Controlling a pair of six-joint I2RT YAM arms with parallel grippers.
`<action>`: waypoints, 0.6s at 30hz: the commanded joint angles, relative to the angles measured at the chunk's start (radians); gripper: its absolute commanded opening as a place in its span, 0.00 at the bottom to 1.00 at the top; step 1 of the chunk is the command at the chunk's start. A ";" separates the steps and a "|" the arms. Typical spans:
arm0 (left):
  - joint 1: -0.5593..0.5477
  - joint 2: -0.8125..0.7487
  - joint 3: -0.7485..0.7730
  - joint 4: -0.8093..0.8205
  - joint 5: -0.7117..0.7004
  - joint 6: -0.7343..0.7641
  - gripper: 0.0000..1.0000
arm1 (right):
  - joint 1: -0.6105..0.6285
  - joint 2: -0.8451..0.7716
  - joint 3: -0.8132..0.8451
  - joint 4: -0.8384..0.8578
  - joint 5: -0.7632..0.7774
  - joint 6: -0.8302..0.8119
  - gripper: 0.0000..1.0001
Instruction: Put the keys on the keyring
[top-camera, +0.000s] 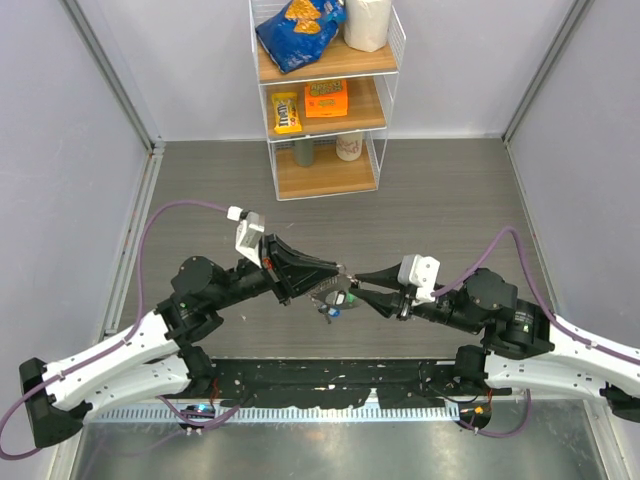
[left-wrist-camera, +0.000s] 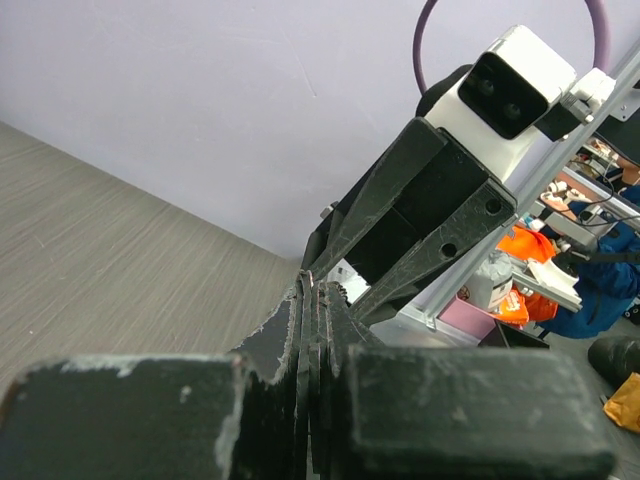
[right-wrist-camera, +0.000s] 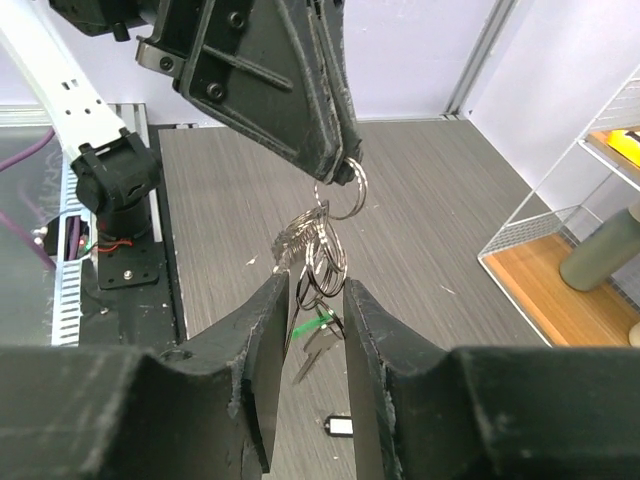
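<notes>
In the top view my left gripper (top-camera: 338, 268) is shut on the keyring (top-camera: 322, 292), a bunch of thin silvery wire loops hanging from its tip above the table. The right wrist view shows those loops (right-wrist-camera: 327, 245) dangling from the left fingertips (right-wrist-camera: 335, 150). A green-headed key (right-wrist-camera: 312, 325) and a plain metal key (right-wrist-camera: 315, 358) hang from them. My right gripper (right-wrist-camera: 317, 295) is open, one finger either side of the hanging loops. A whitish-dark key (right-wrist-camera: 340, 425) lies on the table below. A blue key (top-camera: 333, 311) shows under the grippers. The left wrist view shows shut fingers (left-wrist-camera: 300, 330) and the right gripper beyond them.
A white wire shelf (top-camera: 325, 90) with snack packs and cups stands at the back centre; its corner shows in the right wrist view (right-wrist-camera: 560, 270). Grey walls close in both sides. The left arm's base (right-wrist-camera: 115, 180) is at the near edge.
</notes>
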 joint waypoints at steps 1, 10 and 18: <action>0.003 -0.028 0.008 0.067 0.008 0.015 0.00 | 0.004 -0.014 -0.012 0.041 -0.061 -0.001 0.34; 0.003 -0.030 0.011 0.043 0.039 0.020 0.00 | 0.004 -0.040 0.024 0.015 -0.072 -0.005 0.41; 0.003 -0.062 0.022 -0.043 0.111 0.063 0.00 | 0.004 -0.022 0.155 -0.097 -0.081 -0.005 0.47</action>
